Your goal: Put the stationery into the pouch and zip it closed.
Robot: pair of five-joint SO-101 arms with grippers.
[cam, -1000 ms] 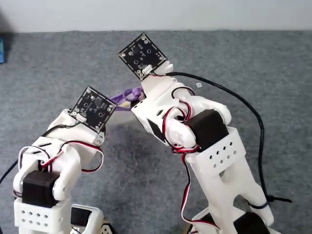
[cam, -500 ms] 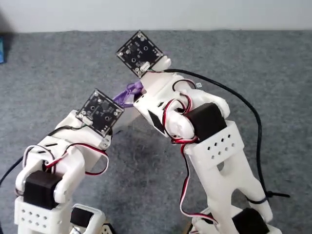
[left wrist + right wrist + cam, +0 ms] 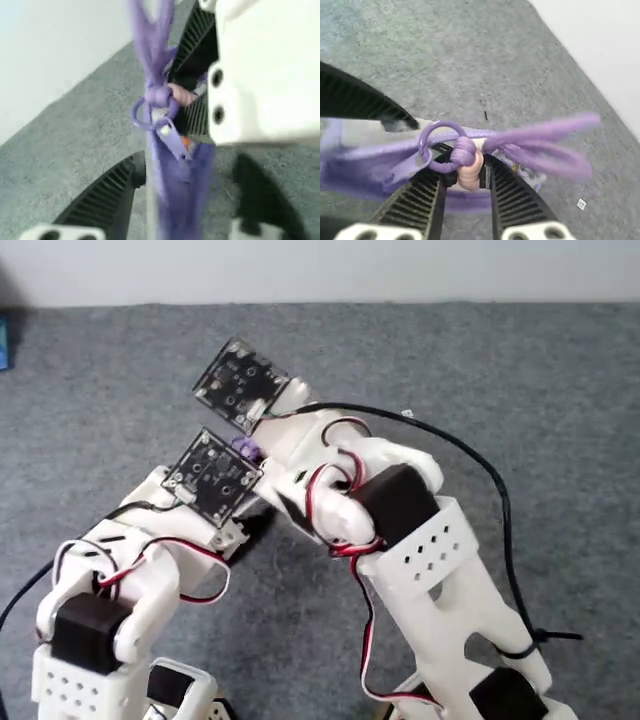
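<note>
The pouch point(image 3: 355, 165) spans between both claws. At one end the right gripper point(image 3: 465, 192) is clenched on the pink bead point(image 3: 468, 175) of its zip pull, with the purple cord point(image 3: 545, 145) trailing beyond. The left gripper point(image 3: 187, 200) straddles the pouch body; it is open and not gripping.

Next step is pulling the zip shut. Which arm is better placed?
Right. The right gripper has its fingers shut on the pink bead at the zip pull, while the purple pouch lies at the left gripper, which could brace it.

Soft, even light; dim shadows on the table point(image 3: 120, 390) (high view); purple cord point(image 3: 150, 50) blurred up close.
</note>
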